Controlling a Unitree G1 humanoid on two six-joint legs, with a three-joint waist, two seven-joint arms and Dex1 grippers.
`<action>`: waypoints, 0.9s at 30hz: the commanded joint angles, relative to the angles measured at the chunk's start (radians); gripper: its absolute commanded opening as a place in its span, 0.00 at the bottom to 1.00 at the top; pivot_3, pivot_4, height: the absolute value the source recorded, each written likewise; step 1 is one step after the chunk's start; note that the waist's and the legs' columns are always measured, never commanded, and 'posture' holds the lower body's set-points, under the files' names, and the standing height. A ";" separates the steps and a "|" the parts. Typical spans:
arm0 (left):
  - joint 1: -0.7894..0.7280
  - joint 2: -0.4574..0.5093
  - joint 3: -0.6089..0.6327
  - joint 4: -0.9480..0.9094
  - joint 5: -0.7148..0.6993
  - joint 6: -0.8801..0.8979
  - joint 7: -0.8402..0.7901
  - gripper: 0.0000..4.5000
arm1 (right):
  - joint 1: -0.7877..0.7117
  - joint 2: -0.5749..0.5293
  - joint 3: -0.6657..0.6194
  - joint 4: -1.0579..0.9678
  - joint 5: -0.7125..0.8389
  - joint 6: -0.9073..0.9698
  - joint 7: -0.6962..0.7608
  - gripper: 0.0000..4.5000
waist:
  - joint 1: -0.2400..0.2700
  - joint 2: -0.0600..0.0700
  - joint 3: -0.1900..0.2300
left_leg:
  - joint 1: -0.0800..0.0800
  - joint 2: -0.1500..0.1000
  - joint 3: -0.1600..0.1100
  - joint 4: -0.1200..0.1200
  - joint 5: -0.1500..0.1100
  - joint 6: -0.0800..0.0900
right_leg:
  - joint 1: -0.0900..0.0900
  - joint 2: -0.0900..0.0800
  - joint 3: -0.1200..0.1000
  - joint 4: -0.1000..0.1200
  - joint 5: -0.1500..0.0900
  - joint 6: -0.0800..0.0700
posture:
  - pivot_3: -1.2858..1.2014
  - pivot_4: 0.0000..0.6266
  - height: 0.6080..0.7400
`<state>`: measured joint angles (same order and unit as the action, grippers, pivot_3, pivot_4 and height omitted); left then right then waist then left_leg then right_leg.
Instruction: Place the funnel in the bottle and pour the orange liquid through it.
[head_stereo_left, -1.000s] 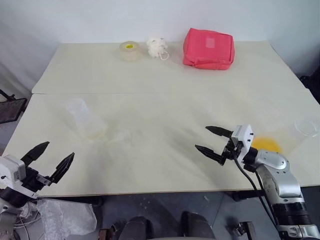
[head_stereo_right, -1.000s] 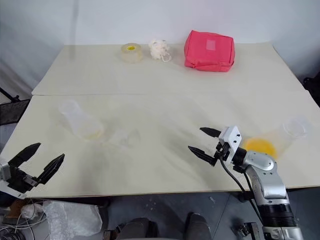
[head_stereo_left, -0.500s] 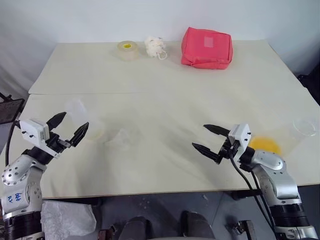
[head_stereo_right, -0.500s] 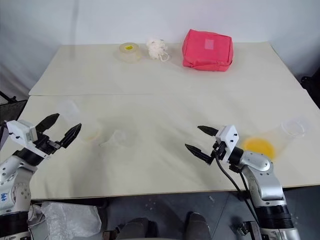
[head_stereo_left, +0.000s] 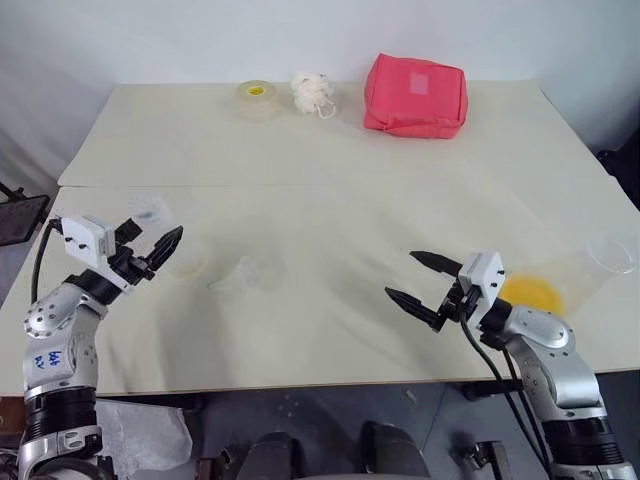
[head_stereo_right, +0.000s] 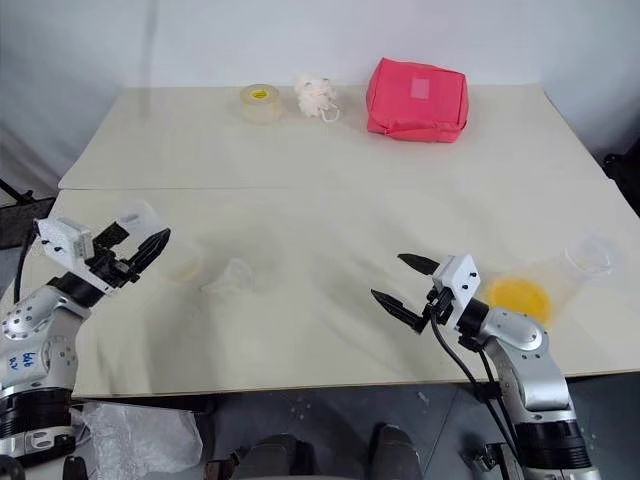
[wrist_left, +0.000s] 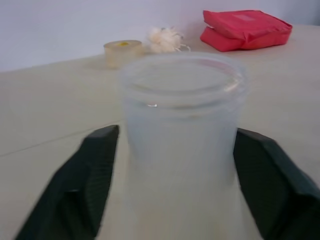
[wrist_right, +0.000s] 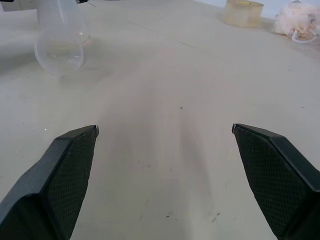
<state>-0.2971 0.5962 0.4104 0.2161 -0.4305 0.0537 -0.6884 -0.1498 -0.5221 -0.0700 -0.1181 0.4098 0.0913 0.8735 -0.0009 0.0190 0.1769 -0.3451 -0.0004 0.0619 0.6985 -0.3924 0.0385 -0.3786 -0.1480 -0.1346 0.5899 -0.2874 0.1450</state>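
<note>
Left gripper (wrist_left: 170, 175) advanced, fingers (wrist_left: 85, 185) flanking bottle (wrist_left: 182, 145) neck, base hidden

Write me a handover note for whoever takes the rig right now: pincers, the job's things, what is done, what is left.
Left pincer: at the neck of the bottle; whether it has gripped cannot be told.
Right pincer: open, empty, over the table, just left of the clear cup.
Funnel: loose on the table, right of the bottle, not in the neck.
Orange liquid: in the cup near the table's right edge.
Done: nothing placed or poured.
Left: steady the bottle, seat the funnel in its neck, then pour from the cup.
</note>
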 joint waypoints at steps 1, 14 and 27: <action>-0.021 0.024 0.018 -0.011 -0.026 0.018 -0.008 0.56 | 0.009 0.004 -0.023 -0.041 0.014 -0.013 -0.010 1.00 | 0.000 0.000 0.000 | 0.000 0.000 0.000 0.000 0.000 0.000 | 0.000 0.000 0.000 0.000 0.000 0.000 | 0.52 0.24 1.00; -0.319 0.063 -0.155 0.016 -0.033 0.138 -0.207 0.56 | 0.011 -0.033 -0.058 -0.028 0.042 -0.015 0.035 1.00 | 0.005 -0.004 0.003 | -0.002 -0.003 -0.002 0.002 0.000 0.000 | 0.000 0.000 -0.001 0.000 0.000 0.000 | 0.52 0.24 1.00; -0.621 -0.216 -0.450 0.164 0.058 0.166 -0.310 0.56 | 0.057 -0.133 -0.136 -0.160 0.179 0.107 0.104 1.00 | 0.021 -0.006 0.004 | -0.008 -0.004 0.003 0.003 0.001 0.000 | -0.006 0.002 -0.003 0.000 0.000 0.001 | 0.52 0.24 1.00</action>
<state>-0.8852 0.3884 -0.0347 0.3784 -0.3799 0.2432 -0.9837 -0.0972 -0.6346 -0.1665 -0.2275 0.5508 0.1838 0.9722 0.0205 0.0129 0.1806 -0.3538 -0.0047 0.0652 0.7018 -0.3917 0.0386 -0.3845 -0.1462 -0.1370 0.5897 -0.2870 0.1457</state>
